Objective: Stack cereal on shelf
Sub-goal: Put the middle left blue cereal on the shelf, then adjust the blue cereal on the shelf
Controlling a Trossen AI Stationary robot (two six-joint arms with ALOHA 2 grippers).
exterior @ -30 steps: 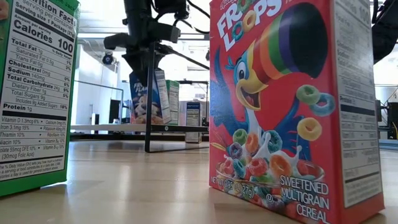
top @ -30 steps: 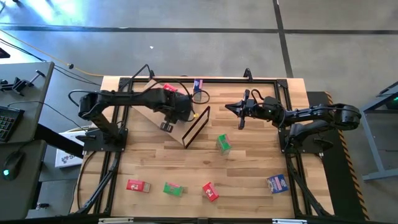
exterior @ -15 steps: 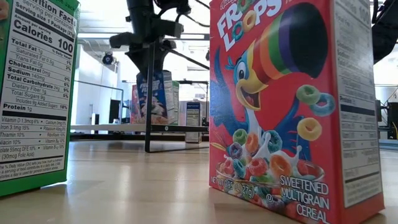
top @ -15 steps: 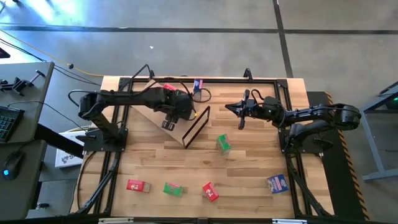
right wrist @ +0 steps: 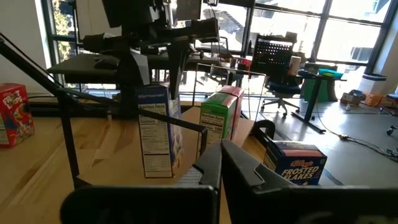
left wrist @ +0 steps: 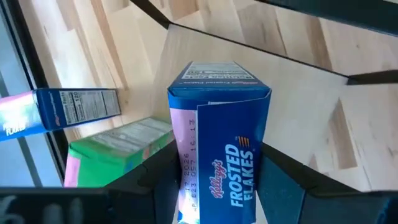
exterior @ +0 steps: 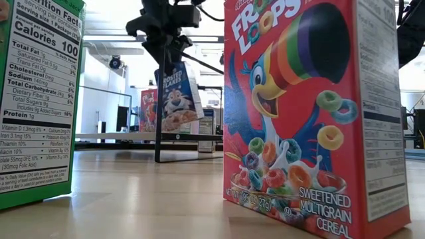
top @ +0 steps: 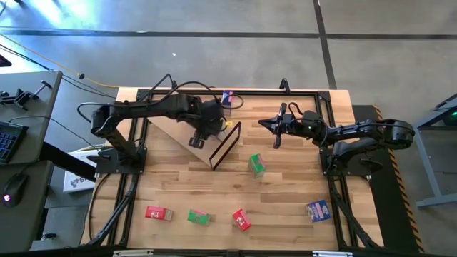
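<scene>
Frosted Flakes box [exterior: 178,96] in left end effector [left wrist: 214,186], tilted, long axis near-vertical

Setting: a robotics lab in an office-type room. Evidence: a wooden table [top: 285,207] carrying a black metal frame [top: 325,96] stands on a polished concrete floor [top: 214,43]. A desk with a keyboard [top: 8,139] stands beside it. Beyond the table are large windows [right wrist: 292,18], an office chair [right wrist: 277,62] and further desks [right wrist: 320,78].
</scene>
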